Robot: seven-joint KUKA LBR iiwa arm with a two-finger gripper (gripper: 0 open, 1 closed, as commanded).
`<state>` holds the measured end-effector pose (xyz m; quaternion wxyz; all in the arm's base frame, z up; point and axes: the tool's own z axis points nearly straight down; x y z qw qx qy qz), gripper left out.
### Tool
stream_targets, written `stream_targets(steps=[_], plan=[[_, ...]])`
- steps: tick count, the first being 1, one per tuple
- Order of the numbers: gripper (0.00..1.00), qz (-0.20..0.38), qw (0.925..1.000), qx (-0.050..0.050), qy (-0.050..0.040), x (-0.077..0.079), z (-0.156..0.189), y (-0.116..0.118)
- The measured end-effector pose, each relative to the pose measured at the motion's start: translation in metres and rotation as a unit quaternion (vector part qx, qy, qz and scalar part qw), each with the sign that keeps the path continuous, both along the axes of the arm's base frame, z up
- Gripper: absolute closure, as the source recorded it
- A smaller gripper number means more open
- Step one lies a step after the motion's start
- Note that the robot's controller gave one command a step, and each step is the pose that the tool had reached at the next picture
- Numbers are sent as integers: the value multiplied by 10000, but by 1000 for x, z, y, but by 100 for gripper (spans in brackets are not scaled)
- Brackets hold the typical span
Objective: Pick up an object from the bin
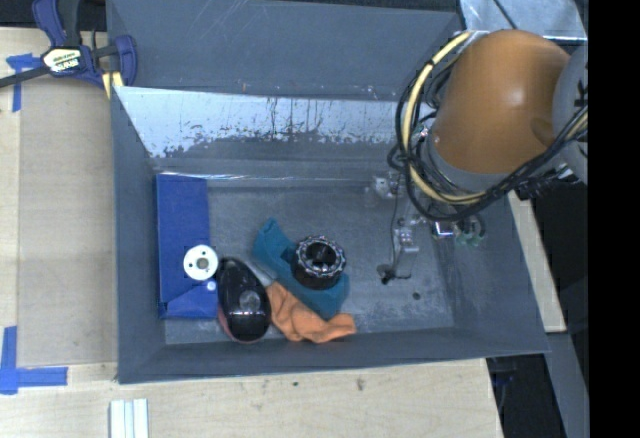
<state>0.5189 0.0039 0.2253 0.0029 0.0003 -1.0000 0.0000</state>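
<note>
My gripper (394, 272) hangs low over bare floor in the right half of the bin, with nothing seen in it. The nearest thing is a black round ribbed cap (318, 262), a short way to its left, resting on a stiff teal thing (272, 248). An orange cloth (312, 325) lies crumpled just in front of the cap. Left of that sits a black, glossy, mouse-shaped thing (243, 302).
A blue folded cloth (181, 224) lies along the bin's left wall with a white round disc (200, 263) on it. The loose things cluster at the front left. The arm's orange dome and cables hang over the right side.
</note>
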Motion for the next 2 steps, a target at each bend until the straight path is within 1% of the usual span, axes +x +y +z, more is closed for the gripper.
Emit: stream_targets(steps=[1,2], plan=[[0,0,10000,0,-46,2,5,0],[0,172,9998,-2,-82,20,-47,30]])
